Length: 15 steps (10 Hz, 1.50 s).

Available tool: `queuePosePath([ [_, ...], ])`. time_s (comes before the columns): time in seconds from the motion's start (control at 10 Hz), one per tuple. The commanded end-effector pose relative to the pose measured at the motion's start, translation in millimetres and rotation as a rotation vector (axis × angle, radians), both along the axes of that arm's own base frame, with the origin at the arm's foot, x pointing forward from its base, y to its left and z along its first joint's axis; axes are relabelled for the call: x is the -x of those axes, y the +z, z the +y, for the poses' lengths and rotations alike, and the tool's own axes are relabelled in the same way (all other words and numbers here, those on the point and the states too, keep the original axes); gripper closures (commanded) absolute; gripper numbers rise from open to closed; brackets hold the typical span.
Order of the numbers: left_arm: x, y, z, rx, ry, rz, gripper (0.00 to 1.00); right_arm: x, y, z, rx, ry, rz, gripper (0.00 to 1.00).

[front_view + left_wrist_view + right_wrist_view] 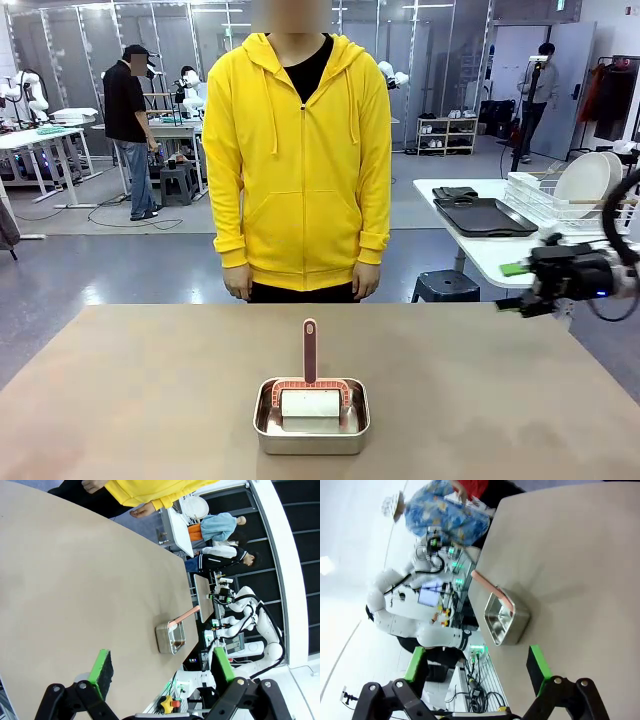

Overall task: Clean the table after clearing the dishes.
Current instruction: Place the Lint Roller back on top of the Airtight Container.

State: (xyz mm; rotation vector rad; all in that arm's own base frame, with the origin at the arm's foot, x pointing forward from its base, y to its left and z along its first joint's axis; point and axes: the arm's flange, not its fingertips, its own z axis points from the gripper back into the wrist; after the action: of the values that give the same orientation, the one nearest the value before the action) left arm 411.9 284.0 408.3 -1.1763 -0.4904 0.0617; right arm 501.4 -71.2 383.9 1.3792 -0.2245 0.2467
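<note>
**Tan table with a single steel pan, both grippers spread wide**

Matte tan-brown, the table (150,390) spans the front view and carries a shiny steel rectangular pan (311,418) near its close edge, about midway across. Inside the pan sits a white roller in a reddish frame (311,400), its reddish handle (310,350) sticking up and pointing toward the far side. A person in a yellow hooded jacket (297,150) stands at the far edge, arms hanging down, hands (238,283) just above the tabletop line and touching nothing. Behind lies an open workshop floor with other benches and people. To the right stands a white-topped side table (480,250) holding a dark tray (484,215) and a wire rack with white plates (585,185).

The right gripper (525,290) hangs off the table's right edge, level with the side table, pointing inward. In its wrist view the green-padded fingers (538,669) stand well apart with nothing between them, the pan lying beyond them on the tabletop. The left gripper (162,675) likewise has its fingers (102,672) spread and empty, aimed across the table's surface with the pan farther off near the edge.
</note>
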Motion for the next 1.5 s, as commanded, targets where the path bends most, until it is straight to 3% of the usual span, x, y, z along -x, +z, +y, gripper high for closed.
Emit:
queuePosePath([
  [0.0,6.1,3.5,-2.5,-0.005,0.005,0.01,0.0,10.8,2.9,-43.6,0.008,-0.038,0.01,0.0],
  [0.3,6.1,3.5,-2.5,-0.005,0.005,0.01,0.0,23.0,-12.1,-116.8,0.008,-0.088,0.068,0.0],
  [0.5,6.1,3.5,-2.5,-0.005,0.005,0.01,0.0,18.4,-35.2,-150.8,-0.073,-0.107,0.069,0.0],
  [0.6,6.1,3.5,-2.5,-0.005,0.005,0.01,0.0,4.4,-48.6,-148.8,-0.113,-0.054,0.06,0.0],
  [0.7,6.1,3.5,-2.5,-0.005,0.005,0.01,0.0,31.3,-27.6,-142.6,-0.02,-0.123,0.084,0.0],
  [1.4,6.1,3.5,-2.5,-0.005,0.005,0.01,0.0,31.3,-27.6,-142.6,-0.02,-0.123,0.084,0.0],
])
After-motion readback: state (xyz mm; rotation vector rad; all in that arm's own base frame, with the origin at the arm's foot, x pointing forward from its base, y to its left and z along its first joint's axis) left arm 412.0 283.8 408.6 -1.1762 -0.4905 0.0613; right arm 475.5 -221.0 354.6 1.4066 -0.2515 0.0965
